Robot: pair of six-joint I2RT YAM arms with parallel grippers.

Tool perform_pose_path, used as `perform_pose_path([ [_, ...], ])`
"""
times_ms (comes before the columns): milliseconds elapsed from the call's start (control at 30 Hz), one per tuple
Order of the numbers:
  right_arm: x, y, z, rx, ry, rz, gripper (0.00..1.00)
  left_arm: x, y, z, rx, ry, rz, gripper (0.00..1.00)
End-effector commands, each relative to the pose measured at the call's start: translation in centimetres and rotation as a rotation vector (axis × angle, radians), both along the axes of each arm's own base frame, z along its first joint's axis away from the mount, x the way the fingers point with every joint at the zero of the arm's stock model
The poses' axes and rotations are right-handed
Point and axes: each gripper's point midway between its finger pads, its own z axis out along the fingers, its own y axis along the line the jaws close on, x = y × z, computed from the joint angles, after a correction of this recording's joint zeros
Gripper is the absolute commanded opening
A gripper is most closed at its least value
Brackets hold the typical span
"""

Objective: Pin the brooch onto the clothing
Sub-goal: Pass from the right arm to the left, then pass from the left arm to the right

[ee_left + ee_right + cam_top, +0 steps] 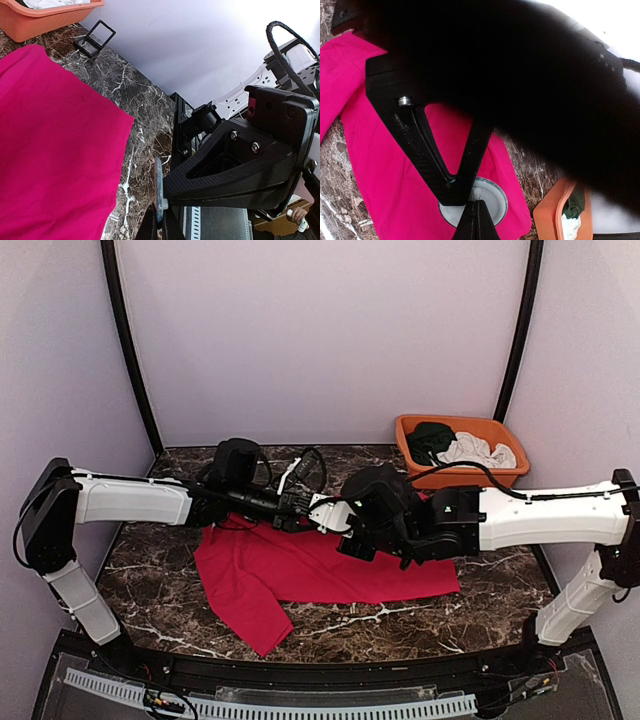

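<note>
The clothing, a red T-shirt (300, 575) (45, 150) (375, 165), lies flat on the marble table. Both grippers meet above its upper edge. The brooch is a round disc with a white back (492, 200), seen edge-on (159, 185) in the left wrist view. My left gripper (335, 520) (159, 222) is shut on the disc's rim. My right gripper (352, 530) (478, 204) is shut at the brooch's back, and a thin pin wire shows at its tips. Its black finger (225, 175) reaches in from the right. The left gripper's finger (420, 140) crosses the right wrist view.
An orange basin (410, 430) (45, 22) (550, 215) at the back right holds a dark green garment (430, 437) and a white one (475, 452). A small black open box (95, 40) sits on the marble near the back wall. White walls enclose the table.
</note>
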Motion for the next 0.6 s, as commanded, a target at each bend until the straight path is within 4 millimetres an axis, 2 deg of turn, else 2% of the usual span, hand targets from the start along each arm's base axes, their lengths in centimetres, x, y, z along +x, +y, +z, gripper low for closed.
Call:
perform_pose_path([
  [0,0.3,0.1,1.1,0.044,0.009,-0.026,0.05,-0.1,-0.3,1.6,-0.030,-0.048,-0.013,0.01],
  [33,0.3,0.1,1.3,0.050,0.012,-0.033,0.14,-0.1,-0.3,1.6,-0.030,-0.052,-0.009,0.01],
  [133,-0.1,-0.4,2.6,0.091,0.038,-0.045,0.33,0.0,-0.2,1.7,-0.029,-0.065,0.001,0.01],
  [300,-1.7,-1.8,6.7,0.269,0.098,-0.033,0.65,0.0,0.3,2.1,-0.045,-0.095,0.023,0.01],
  [333,-2.1,-2.0,7.2,0.304,0.117,-0.027,0.70,0.1,0.3,2.9,-0.074,-0.110,0.028,0.01],
  [367,-2.5,-2.3,7.5,0.337,0.137,-0.024,0.74,0.0,0.4,2.8,-0.082,-0.108,0.031,0.01],
  [400,-2.9,-2.5,7.8,0.378,0.159,-0.020,0.77,0.0,0.4,4.0,-0.129,-0.133,0.036,0.01],
  [433,-3.3,-2.7,8.0,0.422,0.185,-0.012,0.80,-0.1,0.6,3.9,-0.143,-0.135,0.040,0.01],
  [467,-3.7,-2.9,8.4,0.481,0.209,0.003,0.82,-0.1,0.6,5.3,-0.196,-0.163,0.047,0.01],
  [567,-4.9,-3.1,8.9,0.665,0.288,0.062,0.87,-0.4,1.1,7.2,-0.312,-0.209,0.070,0.01],
])
